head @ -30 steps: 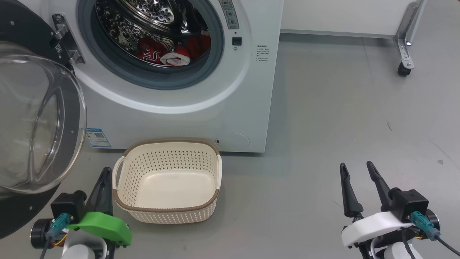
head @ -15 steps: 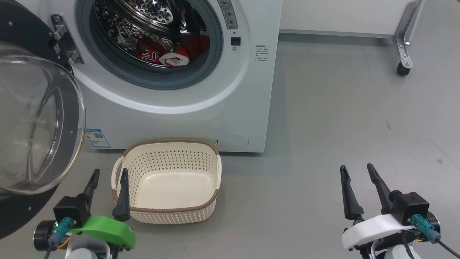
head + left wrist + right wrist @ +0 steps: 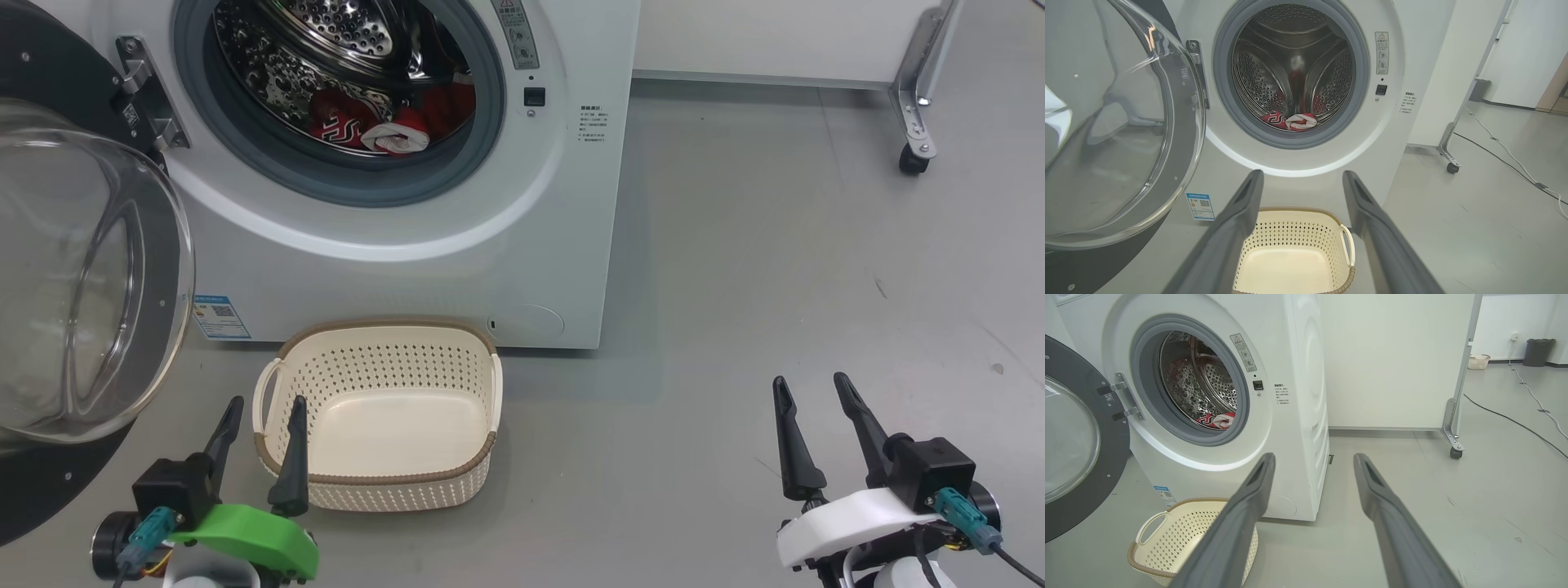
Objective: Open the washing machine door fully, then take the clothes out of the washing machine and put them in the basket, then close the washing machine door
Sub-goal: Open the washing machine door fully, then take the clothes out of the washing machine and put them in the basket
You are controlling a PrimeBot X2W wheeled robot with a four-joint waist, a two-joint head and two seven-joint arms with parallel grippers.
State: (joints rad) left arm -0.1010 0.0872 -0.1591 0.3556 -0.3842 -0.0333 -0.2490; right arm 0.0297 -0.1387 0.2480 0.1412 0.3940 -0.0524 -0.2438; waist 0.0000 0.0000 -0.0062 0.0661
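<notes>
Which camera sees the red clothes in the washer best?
Head view: the clothes look biggest, striped logo clear. Left wrist view shows them smaller; right wrist view, a small sidelong peek.

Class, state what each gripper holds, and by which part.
Nothing is held: the green-mounted left gripper and white-mounted right gripper are both open and empty.

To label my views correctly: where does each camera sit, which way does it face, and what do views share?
Head view: on the head, facing forward and down at the washing machine and basket; left gripper and right gripper show.
Left wrist view: left wrist, facing straight into the drum; own fingers.
Right wrist view: right wrist, facing the washing machine obliquely; own fingers.
Shared: the clothes, the basket.
</notes>
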